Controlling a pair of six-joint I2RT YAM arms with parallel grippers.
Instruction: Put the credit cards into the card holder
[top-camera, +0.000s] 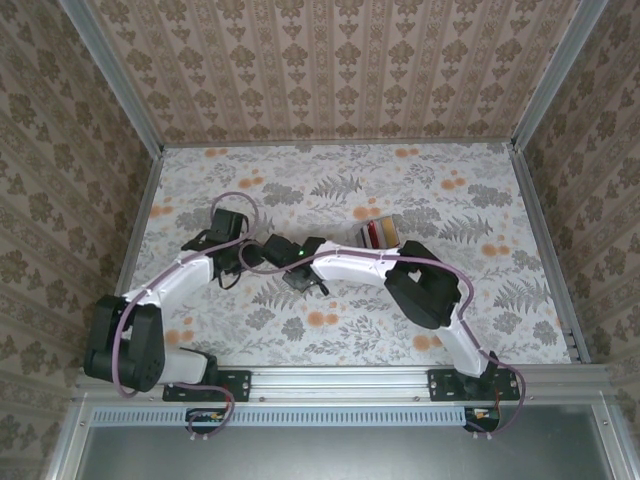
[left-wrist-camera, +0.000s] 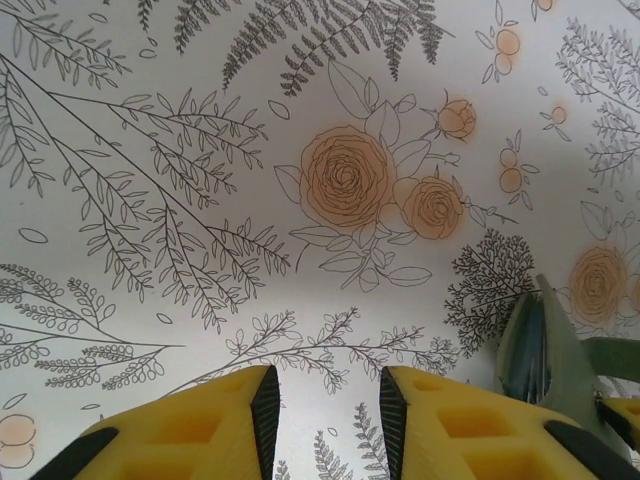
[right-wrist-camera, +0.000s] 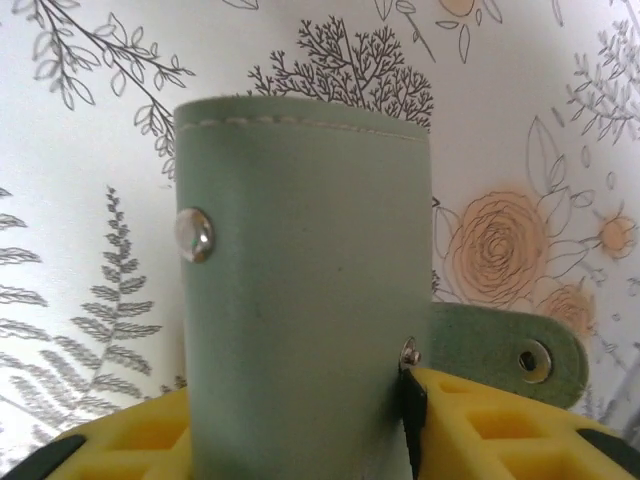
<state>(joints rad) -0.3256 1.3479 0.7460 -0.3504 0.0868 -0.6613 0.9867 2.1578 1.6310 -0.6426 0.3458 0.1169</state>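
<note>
A: Where's the card holder (right-wrist-camera: 300, 300)?

B: Standing on end between the fingers of the right gripper (right-wrist-camera: 300, 410), stitched edge pointing away from the wrist toward the surface (top-camera: 330, 200). Grey-green, plain. One snap (right-wrist-camera: 195, 235) sits on its left side. The flap (right-wrist-camera: 500, 345) with the other snap sticks out to the right, behind the right finger.

A: Is it clamped?

B: Can't tell. The right pad sits against the holder's edge. The left pad is hidden behind the holder, so whether it's pinched or slack isn't visible.

A: Left gripper (left-wrist-camera: 325, 390)?

B: Released. There's a gap between the yellow fingers with bare floral surface showing through and nothing in it. It hovers low, pointing down at the surface. From its wrist view the holder shows edge-on just to the right of its right finger, tilted slightly.

A: Cards (top-camera: 380, 233)?

B: Standing in a clear box, right of centre, with red and yellow ones showing. They're just past the far side of the right arm (top-camera: 350, 262). Both grippers meet left of centre, apart from the cards.

A: Any card in the holder?

B: Can't see inside it from either wrist view.
</note>
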